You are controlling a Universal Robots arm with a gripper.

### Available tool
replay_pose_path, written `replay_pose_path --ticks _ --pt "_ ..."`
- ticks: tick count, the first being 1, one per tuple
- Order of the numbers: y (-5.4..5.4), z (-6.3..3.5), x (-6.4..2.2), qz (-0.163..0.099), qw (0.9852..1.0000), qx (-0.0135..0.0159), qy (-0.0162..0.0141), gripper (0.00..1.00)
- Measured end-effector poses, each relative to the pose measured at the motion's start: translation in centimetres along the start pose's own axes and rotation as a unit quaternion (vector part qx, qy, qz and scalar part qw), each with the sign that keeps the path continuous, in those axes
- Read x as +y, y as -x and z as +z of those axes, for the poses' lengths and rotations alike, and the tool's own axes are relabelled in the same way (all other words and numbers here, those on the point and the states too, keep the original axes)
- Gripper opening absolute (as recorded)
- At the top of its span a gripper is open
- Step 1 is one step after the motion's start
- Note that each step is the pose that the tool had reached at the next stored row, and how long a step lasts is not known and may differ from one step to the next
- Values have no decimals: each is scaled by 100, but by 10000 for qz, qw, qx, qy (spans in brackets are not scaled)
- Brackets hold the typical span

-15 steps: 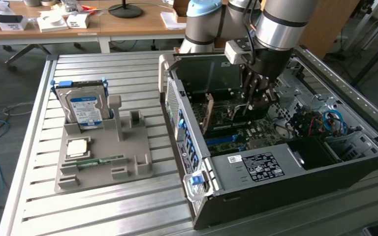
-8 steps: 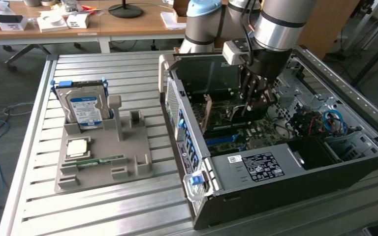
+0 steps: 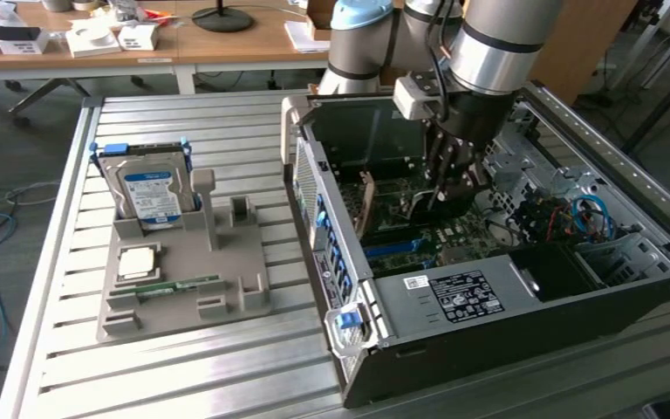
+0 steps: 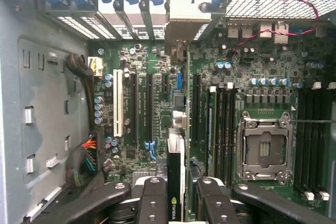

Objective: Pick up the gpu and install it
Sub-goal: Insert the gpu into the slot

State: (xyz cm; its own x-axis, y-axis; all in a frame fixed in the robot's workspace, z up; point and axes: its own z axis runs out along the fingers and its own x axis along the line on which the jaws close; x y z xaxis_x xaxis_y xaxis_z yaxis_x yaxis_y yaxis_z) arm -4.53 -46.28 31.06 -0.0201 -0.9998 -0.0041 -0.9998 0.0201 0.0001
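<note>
While clamping gpu (image 4: 176, 161) edge-on in hand (image 4: 181, 200), poised low inside case (image 3: 463, 349). Held upright over slots (image 4: 148, 106), likely for alignment.

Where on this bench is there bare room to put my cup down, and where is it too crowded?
Bare slats show on the table on the near side of the grey holder, and in the narrow strip between it and the computer case. Inside the case is crowded: the gripper has its jaws clamped on the gpu over the motherboard.
</note>
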Motion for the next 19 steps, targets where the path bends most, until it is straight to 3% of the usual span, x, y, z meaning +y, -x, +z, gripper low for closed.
replay_pose_path --ticks 5,19 --pt "-2 18 62 -1 10000 1 0 26" --pt "-2 99 90 0 10000 1 1 26"
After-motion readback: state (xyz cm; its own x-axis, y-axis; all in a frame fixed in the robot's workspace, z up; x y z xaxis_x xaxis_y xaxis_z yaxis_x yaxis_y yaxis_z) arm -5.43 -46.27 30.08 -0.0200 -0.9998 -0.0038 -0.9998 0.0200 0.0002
